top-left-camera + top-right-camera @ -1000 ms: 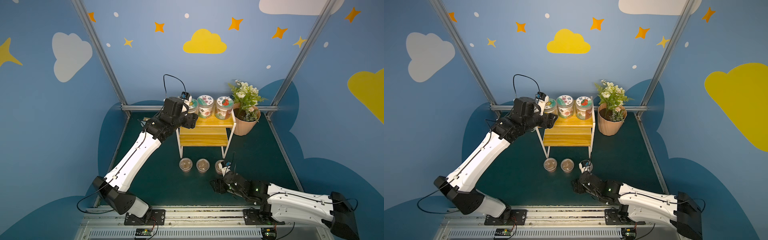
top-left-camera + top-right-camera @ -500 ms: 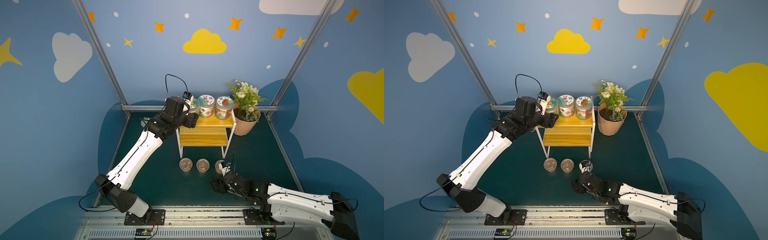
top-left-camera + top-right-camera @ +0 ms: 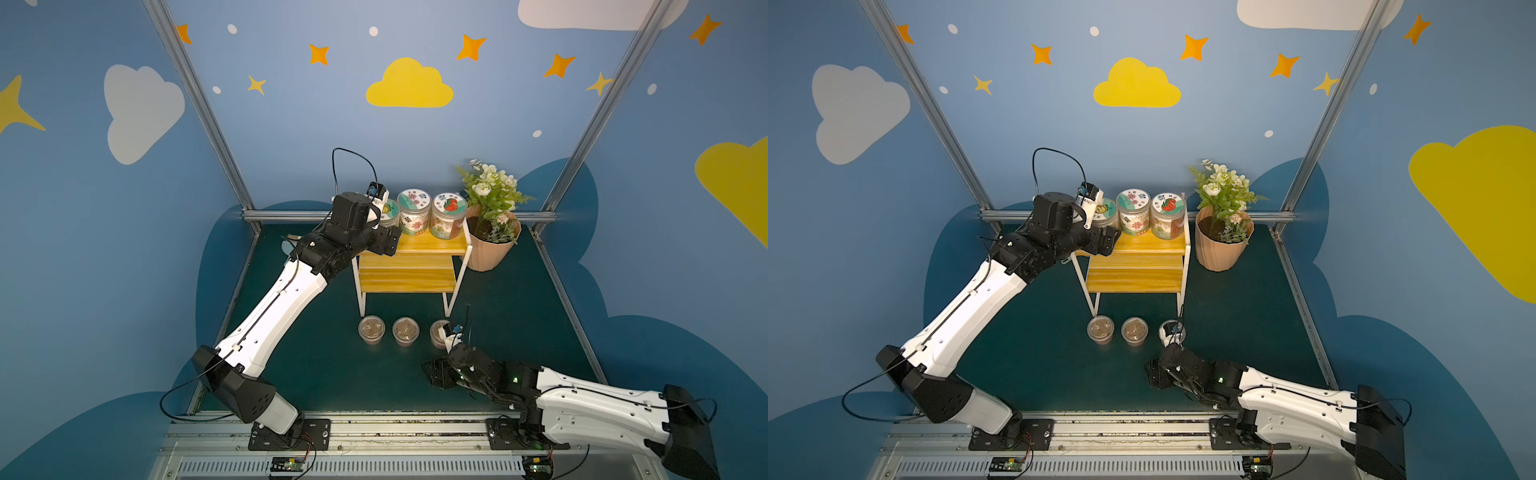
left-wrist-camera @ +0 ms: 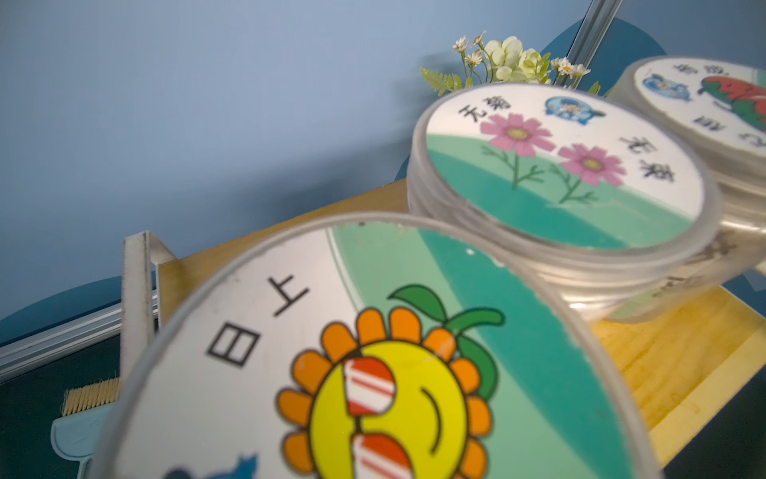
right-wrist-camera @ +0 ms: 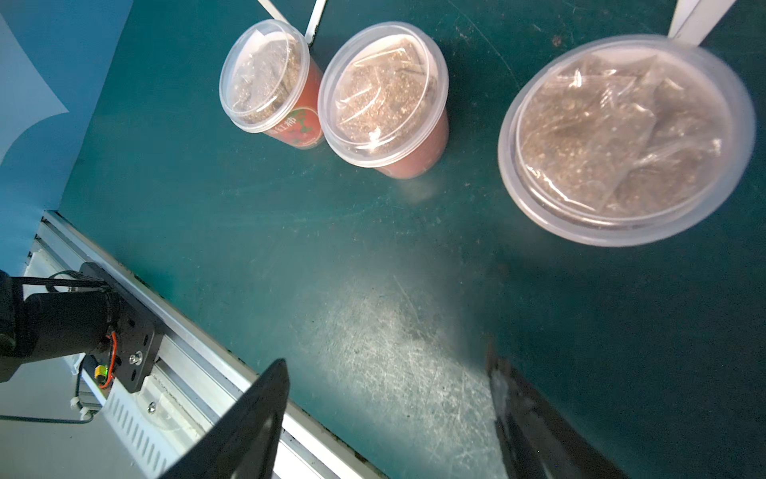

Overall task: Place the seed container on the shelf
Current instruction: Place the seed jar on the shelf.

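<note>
- In both top views, the seed jar (image 3: 388,210) (image 3: 1105,210), with its sunflower lid, stands upright on the top board of the shelf (image 3: 432,246) (image 3: 1152,246). It is at the end nearest the left arm, just beside the cosmos jar (image 3: 413,205) (image 3: 1133,203).
- The left gripper (image 3: 386,237) (image 3: 1106,240) sits low at the jar's body. From here it cannot be told whether its jaws clasp the jar or have let go.
- The step in hand looks like the release. The jar seems set down, so the task appears nearly done.
- The right gripper (image 3: 438,374) (image 3: 1160,374) lies low over the mat near three cups (image 3: 405,330) (image 3: 1134,330), well apart from the shelf.
- In the left wrist view, the seed jar (image 4: 373,352) fills the lower part. It has a clear plastic rim and a white-and-green label with an orange-petalled, smiling sunflower.
- The shelf board (image 4: 684,352) shows beneath it, and the cosmos jar (image 4: 559,166) stands close by. No finger shows, so the grip cannot be judged here either.
- The next move likely calls for the jaws fully apart, then a straight pull back. A sideways sweep could knock the close cosmos jar.
- In the right wrist view, the right gripper (image 5: 385,385) has its fingers (image 5: 257,414) spread over bare mat, holding nothing. The cups (image 5: 383,95) stand ahead of it.
</note>
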Controlling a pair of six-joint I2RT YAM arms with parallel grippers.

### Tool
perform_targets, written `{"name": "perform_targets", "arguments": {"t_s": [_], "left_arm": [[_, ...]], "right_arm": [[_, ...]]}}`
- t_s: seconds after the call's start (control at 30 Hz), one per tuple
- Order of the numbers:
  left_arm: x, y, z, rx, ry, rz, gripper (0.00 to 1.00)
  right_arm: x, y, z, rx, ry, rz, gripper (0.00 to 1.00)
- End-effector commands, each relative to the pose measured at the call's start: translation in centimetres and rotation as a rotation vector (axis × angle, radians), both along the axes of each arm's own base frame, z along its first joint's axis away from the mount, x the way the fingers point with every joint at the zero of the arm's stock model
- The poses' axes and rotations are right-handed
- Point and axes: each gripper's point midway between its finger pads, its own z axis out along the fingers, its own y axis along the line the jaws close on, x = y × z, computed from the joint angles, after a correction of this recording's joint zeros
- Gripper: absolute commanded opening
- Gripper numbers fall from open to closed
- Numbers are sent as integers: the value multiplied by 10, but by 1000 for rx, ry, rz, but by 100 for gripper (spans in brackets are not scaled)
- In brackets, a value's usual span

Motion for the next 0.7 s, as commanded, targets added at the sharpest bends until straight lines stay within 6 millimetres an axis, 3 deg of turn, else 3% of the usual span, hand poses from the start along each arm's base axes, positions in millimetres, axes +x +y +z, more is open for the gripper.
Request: {"name": "perform_targets", "arguments": {"t_s": [0.0, 0.37, 0.67], "left_arm": [[1, 4, 5, -2, -1, 13, 100], [-1, 11, 45, 0, -75, 25, 100], [-9, 24, 59, 4, -101, 46, 100]], "right_arm": [[4, 0, 15, 22, -16, -22, 77], [5, 2, 20, 29, -21, -21, 80], [7, 2, 27, 30, -36, -20, 86]]}}
